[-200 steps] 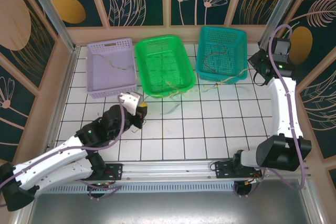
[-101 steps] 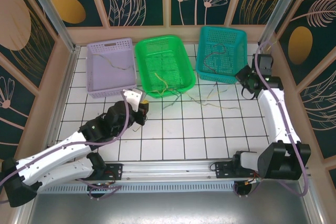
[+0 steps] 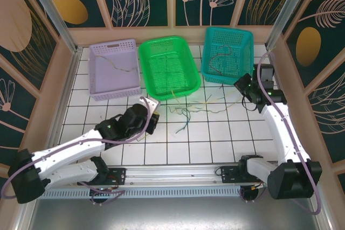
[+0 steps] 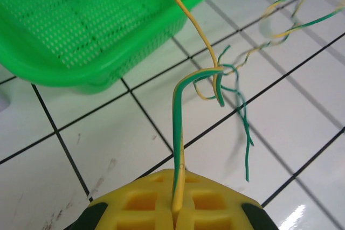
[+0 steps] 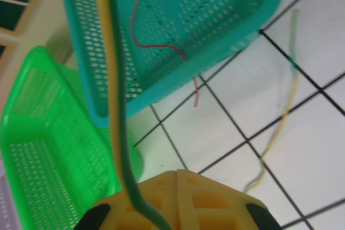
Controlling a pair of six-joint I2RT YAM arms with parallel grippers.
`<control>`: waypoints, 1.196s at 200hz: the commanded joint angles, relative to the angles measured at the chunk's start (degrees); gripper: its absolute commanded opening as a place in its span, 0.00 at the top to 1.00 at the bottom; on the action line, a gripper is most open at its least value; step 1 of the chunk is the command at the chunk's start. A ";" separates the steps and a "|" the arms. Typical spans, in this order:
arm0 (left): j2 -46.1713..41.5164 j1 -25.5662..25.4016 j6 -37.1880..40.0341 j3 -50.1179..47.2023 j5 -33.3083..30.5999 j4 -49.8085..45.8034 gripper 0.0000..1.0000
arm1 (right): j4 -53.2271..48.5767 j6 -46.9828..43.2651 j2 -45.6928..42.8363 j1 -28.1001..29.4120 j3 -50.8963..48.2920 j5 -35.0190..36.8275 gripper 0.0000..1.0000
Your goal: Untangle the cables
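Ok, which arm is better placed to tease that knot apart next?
Left, probably. The left claw is shut on a green-yellow cable, and the knot lies just ahead of it, beside the green basket. The right claw, shut on another strand, sits farther off by the teal basket.

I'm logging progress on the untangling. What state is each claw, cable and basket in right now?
Left claw: shut on green-yellow cable.
Right claw: shut on second green-yellow strand.
Tangle: knotted, spread over the tiles.
Reddish-brown cable: lying in teal basket.
Pale cable: lying in purple basket.
Green basket: upright, open side up.
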 commanded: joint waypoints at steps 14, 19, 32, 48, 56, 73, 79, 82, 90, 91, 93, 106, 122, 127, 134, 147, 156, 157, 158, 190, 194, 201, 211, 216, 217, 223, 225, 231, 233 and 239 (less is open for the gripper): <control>8.29 0.16 3.58 0.99 -3.27 2.83 1.00 | 8.81 -6.11 -3.53 4.62 1.37 -0.92 1.00; 9.31 0.15 3.55 1.22 -3.64 3.25 1.00 | 9.27 -7.25 -3.74 5.57 1.71 -0.32 1.00; 11.35 0.12 3.92 1.41 -4.66 4.75 1.00 | 9.74 -10.01 -4.01 7.98 2.32 1.51 1.00; 13.44 0.14 4.60 2.16 -5.96 5.96 1.00 | 9.95 -12.50 -3.96 10.05 3.18 2.84 1.00; 14.44 0.20 4.93 2.71 -6.61 6.16 0.99 | 10.19 -13.43 -4.23 11.21 3.40 3.86 1.00; 16.30 0.22 5.24 4.24 -7.64 5.42 0.65 | 10.94 -15.37 -4.73 13.46 3.88 5.01 1.00; 16.65 0.25 4.89 5.00 -8.51 4.61 0.52 | 11.03 -15.99 -4.84 14.19 4.13 6.34 1.00; 16.67 0.22 4.60 5.34 -9.04 4.18 0.47 | 11.01 -16.18 -4.82 14.50 4.29 6.79 1.00; 16.38 0.18 3.68 6.24 -10.34 3.12 0.39 | 10.84 -16.63 -4.94 15.11 4.60 7.88 1.00; 16.30 0.22 3.58 6.36 -10.49 3.01 0.38 | 10.85 -16.71 -4.97 15.22 4.61 7.99 1.00; 16.08 0.24 3.46 6.64 -10.78 2.76 0.36 | 10.92 -16.76 -5.03 15.45 4.62 8.22 1.00; 14.02 0.23 1.92 8.42 -12.07 1.46 0.31 | 11.80 -17.30 -5.79 16.27 4.53 9.70 1.00; 10.83 0.22 -0.88 11.52 -12.21 0.47 0.24 | 12.61 -17.40 -6.07 16.86 4.40 10.53 1.00; 10.05 0.32 -1.83 12.57 -12.00 0.37 0.22 | 13.05 -17.22 -6.05 16.91 4.35 10.56 1.00; 9.18 0.27 -3.48 14.07 -12.05 0.07 0.19 | 13.77 -17.07 -6.16 17.15 4.09 10.46 1.00; 8.72 0.67 -7.24 16.86 -12.22 -1.00 0.14 | 15.70 -16.82 -6.14 17.86 3.57 10.34 1.00; 9.51 1.35 -10.46 20.86 -11.65 -2.66 0.13 | 16.88 -16.77 -6.04 18.52 3.34 10.70 1.00; 9.66 1.42 -10.87 21.27 -11.54 -2.91 0.12 | 17.03 -16.78 -5.96 18.55 3.32 10.72 1.00; 9.82 1.63 -11.30 21.74 -11.31 -3.16 0.12 | 17.15 -16.78 -5.92 18.65 3.31 10.77 1.00; 19.79 6.50 -29.33 38.62 3.44 -10.33 0.20 | 21.26 -17.09 -4.12 21.95 3.28 12.40 1.00; 21.48 6.75 -31.52 40.84 5.82 -10.86 0.21 | 21.67 -17.25 -3.86 22.33 3.37 12.66 1.00; 24.15 6.87 -35.05 44.25 9.45 -11.86 0.24 | 22.38 -17.47 -3.27 22.95 3.52 12.99 1.00; 28.23 7.00 -38.39 49.09 13.77 -13.80 0.30 | 22.88 -17.56 -2.14 23.62 4.10 13.23 1.00; 30.30 6.95 -39.32 51.44 15.53 -15.28 0.32 | 23.05 -17.51 -1.59 23.87 4.51 13.28 1.00; 30.69 6.99 -39.41 51.94 15.80 -15.68 0.32 | 23.02 -17.54 -1.54 23.90 4.61 13.28 1.00; 33.06 6.99 -39.66 54.76 16.93 -18.42 0.33 | 23.08 -17.66 -1.03 24.20 5.11 13.37 1.00; 33.90 6.95 -39.54 55.86 17.08 -19.43 0.33 | 23.01 -17.66 -0.80 24.33 5.25 13.43 1.00; 35.97 6.93 -38.56 58.94 17.48 -22.00 0.34 | 23.07 -17.62 -0.26 24.64 5.75 13.59 1.00; 36.49 6.95 -38.23 59.78 17.48 -22.94 0.34 | 23.01 -17.61 -0.14 24.71 5.83 13.56 1.00; 37.47 7.00 -37.20 61.73 17.15 -25.21 0.34 | 22.99 -17.57 0.33 24.89 6.21 13.54 1.00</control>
